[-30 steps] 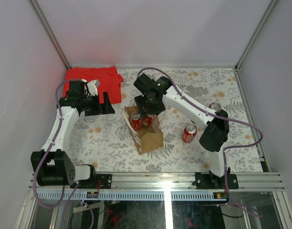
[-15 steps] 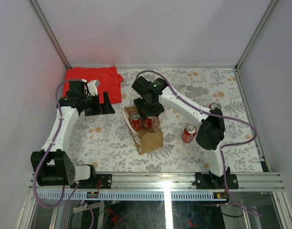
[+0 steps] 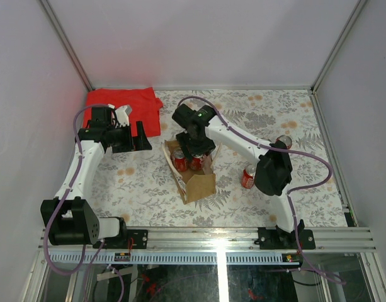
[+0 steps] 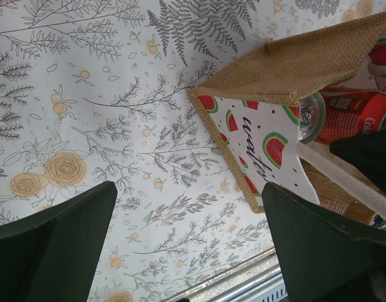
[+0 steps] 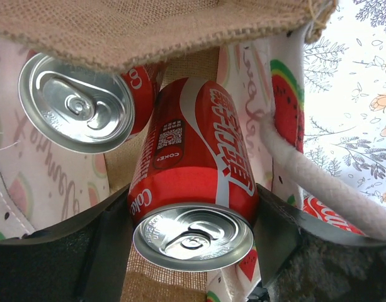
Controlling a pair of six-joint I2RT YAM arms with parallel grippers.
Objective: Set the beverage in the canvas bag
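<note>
A folded red cloth lies flat at the far left corner of the desk; the desk wears a pale sheet printed with grey ferns and small orange roses; plain pale walls enclose three sides; a ribbed metal rail runs along the near edge.

loose can: half behind right arm | second can: body under canvas bag flap

A robot lab cell, this one: pale wall panels in aluminium frame posts box in a table under a floral cloth, with the left arm and right arm bolted to an aluminium rail.
</note>
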